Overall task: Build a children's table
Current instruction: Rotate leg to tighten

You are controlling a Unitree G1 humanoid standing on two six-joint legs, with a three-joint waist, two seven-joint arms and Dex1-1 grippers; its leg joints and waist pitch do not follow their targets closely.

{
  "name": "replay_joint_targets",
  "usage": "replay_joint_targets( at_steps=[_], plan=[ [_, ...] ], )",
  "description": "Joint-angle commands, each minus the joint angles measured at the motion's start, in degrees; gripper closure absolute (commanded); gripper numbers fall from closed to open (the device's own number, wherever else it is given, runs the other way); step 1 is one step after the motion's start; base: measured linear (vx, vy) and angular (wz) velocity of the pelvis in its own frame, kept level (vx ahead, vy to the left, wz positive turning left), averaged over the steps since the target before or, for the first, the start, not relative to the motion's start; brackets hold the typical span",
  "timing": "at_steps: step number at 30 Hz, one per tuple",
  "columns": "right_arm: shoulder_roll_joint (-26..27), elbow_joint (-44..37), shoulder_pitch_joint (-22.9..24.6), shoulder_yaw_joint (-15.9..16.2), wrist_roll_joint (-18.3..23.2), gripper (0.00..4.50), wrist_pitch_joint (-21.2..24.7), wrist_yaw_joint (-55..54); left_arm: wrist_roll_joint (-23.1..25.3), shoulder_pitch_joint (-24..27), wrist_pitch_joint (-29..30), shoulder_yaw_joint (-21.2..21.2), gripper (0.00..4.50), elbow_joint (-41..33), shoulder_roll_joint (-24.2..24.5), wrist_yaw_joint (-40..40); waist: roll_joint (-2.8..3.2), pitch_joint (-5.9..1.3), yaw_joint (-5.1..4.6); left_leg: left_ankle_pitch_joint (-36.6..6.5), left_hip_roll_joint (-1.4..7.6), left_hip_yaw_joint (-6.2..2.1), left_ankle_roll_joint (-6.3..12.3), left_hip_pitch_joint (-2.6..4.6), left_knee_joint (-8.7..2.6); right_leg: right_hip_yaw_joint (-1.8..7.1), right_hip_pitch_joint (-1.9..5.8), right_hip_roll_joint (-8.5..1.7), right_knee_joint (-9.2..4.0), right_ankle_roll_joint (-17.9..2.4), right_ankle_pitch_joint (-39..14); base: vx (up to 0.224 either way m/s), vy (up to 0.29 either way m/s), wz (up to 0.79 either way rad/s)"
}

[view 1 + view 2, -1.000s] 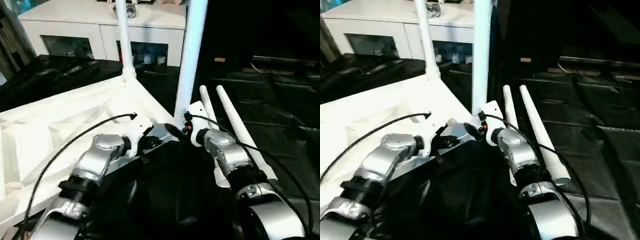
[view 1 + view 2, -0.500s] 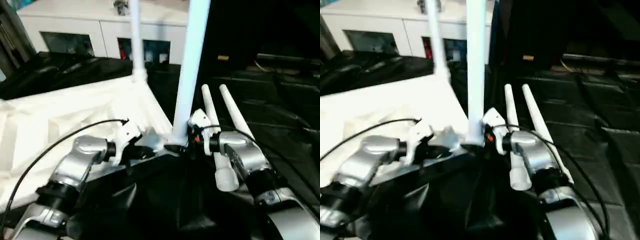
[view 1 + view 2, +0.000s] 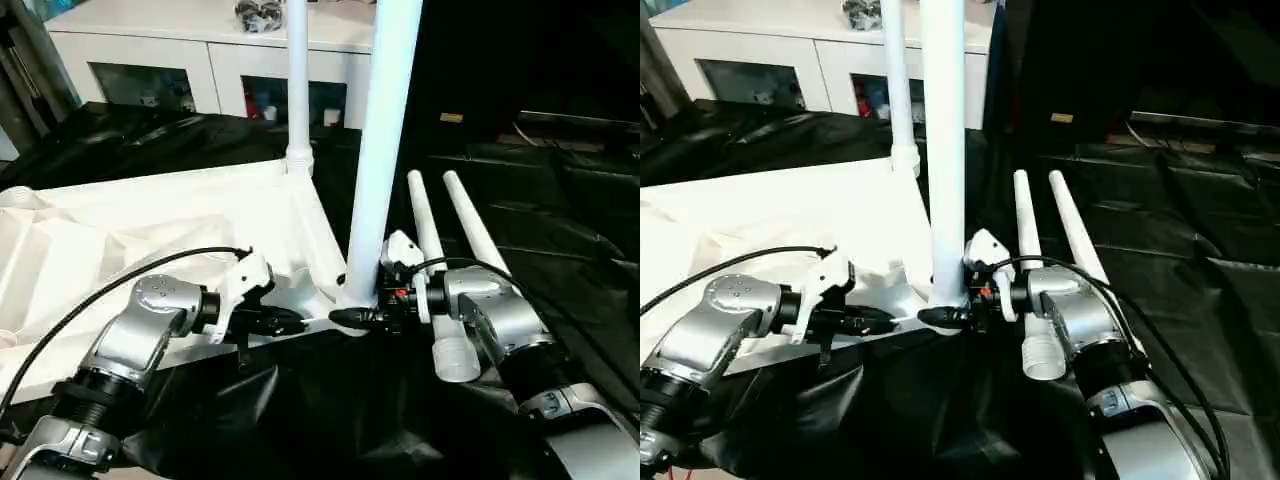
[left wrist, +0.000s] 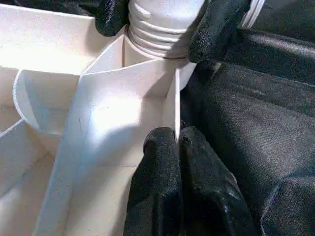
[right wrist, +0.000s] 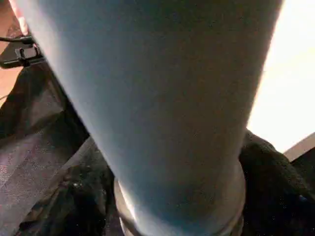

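Note:
The white tabletop (image 3: 150, 220) lies upside down, ribs up, on black cloth. One white leg (image 3: 298, 100) stands upright in the far corner socket. A second leg (image 3: 385, 150) stands in the near corner socket, its threaded base (image 4: 157, 29) at the socket mouth. My right gripper (image 3: 356, 310) is shut on that base, one black finger (image 4: 216, 24) on each side. My left gripper (image 4: 176, 142) is shut on the thin edge wall of the tabletop, just beside that corner. Two loose legs (image 3: 425, 230) lie side by side on the cloth, to the right.
A white cabinet with glass doors (image 3: 200, 60) stands behind the tabletop. Crumpled black cloth (image 3: 540, 200) covers the floor to the right and in front. The loose legs lie close under my right forearm (image 3: 500, 320).
The head view has shifted. My right forearm has swung outward and its fingers now clasp the base of the near leg. My left gripper keeps its pinch on the tabletop edge.

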Motion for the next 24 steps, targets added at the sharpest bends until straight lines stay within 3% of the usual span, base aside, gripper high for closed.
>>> replay_joint_targets(
  at_steps=[1,5,8,9,12,16,17,18,20,24],
  plan=[
    [1.23,-1.20,0.62,1.95,0.36,1.48,0.74,0.61,-1.53,-0.93,-0.44,0.00,4.50,-1.90,-1.35,0.79,0.08,-3.72,-0.27,-12.17,3.54,-1.46,1.52,1.66,-4.04,2.56,2.20,-4.63,-3.94,-13.55,-10.71,0.000,0.000,0.00],
    [3.17,1.02,0.24,1.30,-1.24,1.71,-0.25,-5.49,-0.83,-1.82,-0.13,0.91,4.50,-0.73,-3.43,4.95,0.00,-3.58,-0.47,-12.86,3.47,-1.46,1.05,1.70,-4.11,2.66,2.04,-4.70,-4.14,-13.30,-12.14,0.000,0.000,0.00],
    [7.69,8.78,-2.34,-1.43,-4.54,1.74,-2.49,-22.42,1.06,-3.79,1.95,1.65,4.50,1.20,-6.95,12.37,0.15,-3.35,-1.27,-15.79,3.27,-1.70,-1.31,2.10,-4.25,2.74,1.67,-4.95,-4.62,-12.55,-17.94,0.000,0.000,0.00],
    [9.20,10.91,-3.20,-2.71,-4.74,1.75,-2.46,-27.52,1.89,-4.53,2.92,1.94,4.50,1.74,-8.23,15.42,0.13,-3.37,-1.66,-16.63,3.16,-1.94,-1.97,2.05,-4.39,2.65,1.90,-4.95,-4.80,-11.89,-19.62,0.000,0.000,0.00],
    [13.58,16.34,-5.82,-5.98,-4.48,1.76,-1.83,-40.75,3.63,-7.62,6.61,4.48,4.50,4.29,-13.81,27.43,0.06,-3.40,-2.48,-16.69,3.11,-1.90,-2.38,2.09,-4.36,2.77,1.71,-4.74,-4.88,-11.47,-18.84,0.000,0.000,0.00],
    [15.49,19.74,-7.43,-6.39,-5.61,1.76,-3.10,-47.38,4.37,-9.09,7.91,5.71,4.50,5.49,-17.02,33.69,-0.15,-3.68,-2.35,-13.94,2.90,-1.68,-0.52,1.61,-4.08,2.73,2.06,-4.69,-4.79,-11.51,-15.21,0.000,0.000,0.00],
    [15.68,19.93,-7.56,-6.70,-5.19,1.42,-3.10,-46.89,4.47,-9.18,7.83,5.76,4.50,5.58,-17.31,33.95,-0.10,-3.72,-2.33,-13.71,2.86,-1.61,-0.18,1.64,-3.97,2.74,2.05,-4.71,-4.80,-11.63,-14.64,0.000,0.000,0.00],
    [15.79,20.07,-7.65,-6.90,-4.95,1.21,-3.13,-46.60,4.51,-9.23,7.79,5.77,4.50,5.63,-17.47,34.05,-0.42,-3.80,-2.16,-12.78,2.90,-1.56,0.61,1.50,-3.83,2.75,2.27,-4.82,-4.64,-11.78,-13.49,0.000,0.000,0.00],
    [16.36,20.88,-8.31,-8.08,-3.90,1.05,-3.75,-44.96,4.65,-9.17,7.19,5.31,4.50,5.65,-17.89,33.57,-0.30,-3.82,-2.06,-11.70,2.94,-1.56,1.43,1.36,-3.83,2.69,2.35,-4.75,-4.50,-11.98,-12.23,0.000,0.000,0.00],
    [15.53,21.15,-8.75,-7.38,-5.20,0.65,-7.11,-45.82,4.80,-8.40,7.15,4.46,4.50,4.90,-17.58,32.92,-0.18,-3.79,-2.26,-11.59,3.04,-1.59,1.79,1.34,-3.91,2.56,2.39,-4.70,-4.34,-12.61,-10.83,0.000,0.000,0.00]
  ],
)
